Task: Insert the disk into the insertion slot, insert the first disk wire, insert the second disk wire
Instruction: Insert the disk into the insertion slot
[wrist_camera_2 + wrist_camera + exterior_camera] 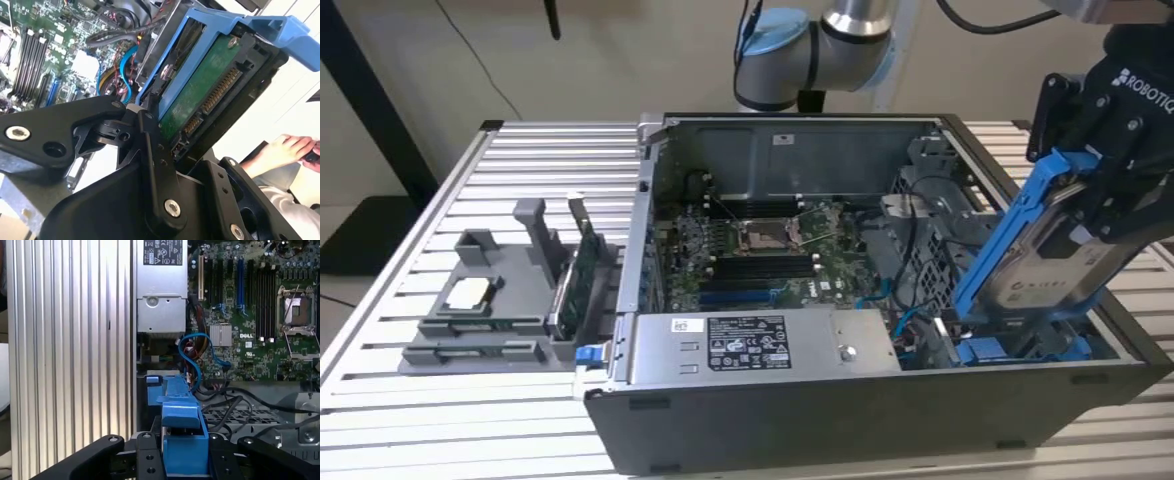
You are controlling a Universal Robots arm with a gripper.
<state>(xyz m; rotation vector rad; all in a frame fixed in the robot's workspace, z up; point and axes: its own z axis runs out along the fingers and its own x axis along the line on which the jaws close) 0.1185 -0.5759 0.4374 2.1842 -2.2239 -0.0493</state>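
The disk (1041, 268), clenched edgewise by the gripper (1105, 190) at its blue carrier, hangs steeply tilted over the open case's corner at the exterior view's right, its lower end dipping inside the case wall and not yet seated in the insertion slot (245, 416), the perforated grey cage just beside it. Judged from its metal body, the disk is stiff, fairly heavy for its size and sensitive to knocks; the carrier's side rails are the safe hold, while the green underside and bare connector row (220, 91), with no wire attached, should stay untouched. The computer case (854, 425) holds, from its near wall inward, a labelled silver box (747, 345), loose blue cables (911, 300) beside the cage, and the motherboard (767, 240) against the far side. At the exterior view's left, a grey fixture (494, 335) on the slatted table (400, 420) carries an upright green circuit card (584, 265) and a small silvery module (467, 293).
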